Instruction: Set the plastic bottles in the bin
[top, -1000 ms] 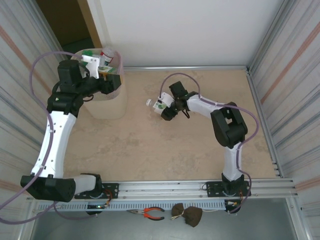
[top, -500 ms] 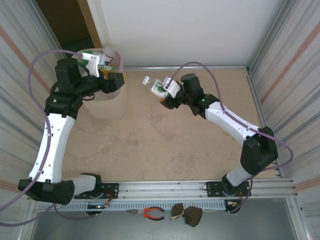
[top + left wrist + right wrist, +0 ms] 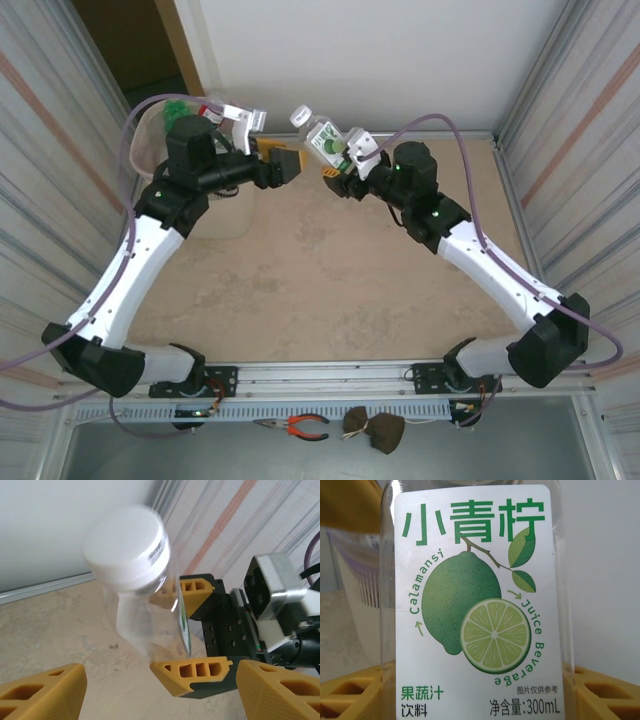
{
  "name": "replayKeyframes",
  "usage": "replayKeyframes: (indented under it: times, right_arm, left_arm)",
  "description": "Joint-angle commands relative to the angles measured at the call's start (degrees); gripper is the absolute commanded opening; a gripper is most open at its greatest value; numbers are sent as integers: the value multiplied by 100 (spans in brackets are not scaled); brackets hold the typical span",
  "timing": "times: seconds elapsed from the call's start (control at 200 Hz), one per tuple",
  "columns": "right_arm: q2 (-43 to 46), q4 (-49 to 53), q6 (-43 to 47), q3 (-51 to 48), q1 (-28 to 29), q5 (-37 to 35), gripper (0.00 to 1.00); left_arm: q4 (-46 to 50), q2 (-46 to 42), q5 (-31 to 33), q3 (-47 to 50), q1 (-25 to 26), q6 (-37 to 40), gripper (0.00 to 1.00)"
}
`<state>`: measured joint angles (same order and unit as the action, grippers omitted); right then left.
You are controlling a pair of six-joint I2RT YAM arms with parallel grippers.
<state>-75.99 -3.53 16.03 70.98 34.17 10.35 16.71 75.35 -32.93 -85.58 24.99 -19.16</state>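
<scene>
At the far left of the top view, the bin [image 3: 137, 135] stands in the back corner of the table [image 3: 300, 270], its translucent wall partly hidden behind the left arm. Inside it, near the rim, lie a green bottle [image 3: 178, 106] and a red-banded bottle [image 3: 211, 105]. The left arm reaches past the bin's right side. The left gripper [image 3: 283, 163] is out over the table just right of the bin, pointing right. Its yellow fingers [image 3: 42, 692] stand wide apart with nothing between them.

Just right of it, a clear calamansi juice bottle [image 3: 323, 138] is in the air. It is tilted, its white cap [image 3: 300, 117] up and toward the left gripper. In the left wrist view the cap [image 3: 127, 542] faces the camera, beyond the open fingertips and apart from them. In the right wrist view the label [image 3: 475, 600] shows a whole green lime and a cut half, with "Calamansi Juice Beverage" printed around them.

The right gripper [image 3: 337, 160] is clamped across the body of this bottle, one yellow pad [image 3: 192, 672] on each side. The bottle is outside the bin, to the right of its rim.

Below the arm bases, orange-handled pliers [image 3: 300, 427] lie beside a brown lump [image 3: 377, 430].
</scene>
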Motion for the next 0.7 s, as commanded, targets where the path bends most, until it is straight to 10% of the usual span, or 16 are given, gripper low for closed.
replayKeyframes:
  times: [0.0, 0.696]
  right_arm:
    - [289, -377, -526, -56, 54, 168, 64]
    - [689, -486, -928, -206, 138, 284, 64]
  left_arm:
    - [-663, 119, 70, 22, 192, -158, 78]
    - [-1702, 441, 714, -52, 912, -142, 50]
